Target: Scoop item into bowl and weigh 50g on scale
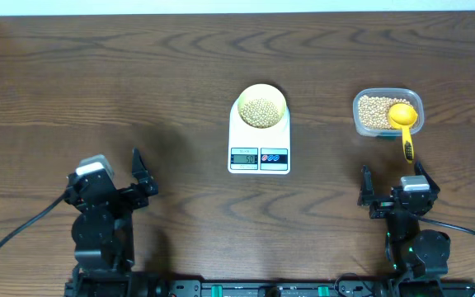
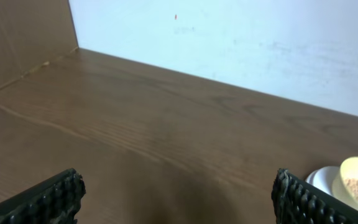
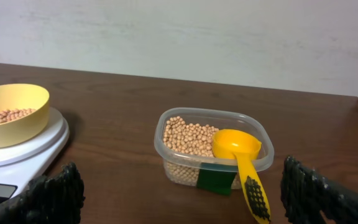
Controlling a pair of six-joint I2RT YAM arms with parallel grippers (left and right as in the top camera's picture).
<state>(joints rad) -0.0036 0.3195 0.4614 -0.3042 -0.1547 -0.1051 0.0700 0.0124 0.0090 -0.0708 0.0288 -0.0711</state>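
Far left, near edge of the table: left gripper sits at roughly 8 o'clock from the scale, well apart from it. Jaws are released and hold nothing. Its wrist view shows bare wood between the pads, with the bowl only clipping the frame's right edge. My read is that it's kept clear so it can't touch the platform and skew the reading.

Centre: the bowl sits on the 12 o'clock end of the scale platform, which leaves the display at the 6 o'clock end uncovered. Beans fill the bowl's floor. The digits are too small to read, so I can't confirm 50g.

Right of that, at 3 o'clock from the scale: a clear tub holds more beans. The scoop rests head-in-tub, its handle hanging over the rim toward 6 o'clock. That looks deliberate, since the handle end points at the right arm for an easy regrasp.

Far right: right gripper is at 6 o'clock from the tub, near the handle tip but not touching it. Jaws are spread wide and empty. In its wrist view the tub and scoop lie between the pads but further out, and the bowl is off at 10 o'clock.

Judgement: weighing looks at or near done.
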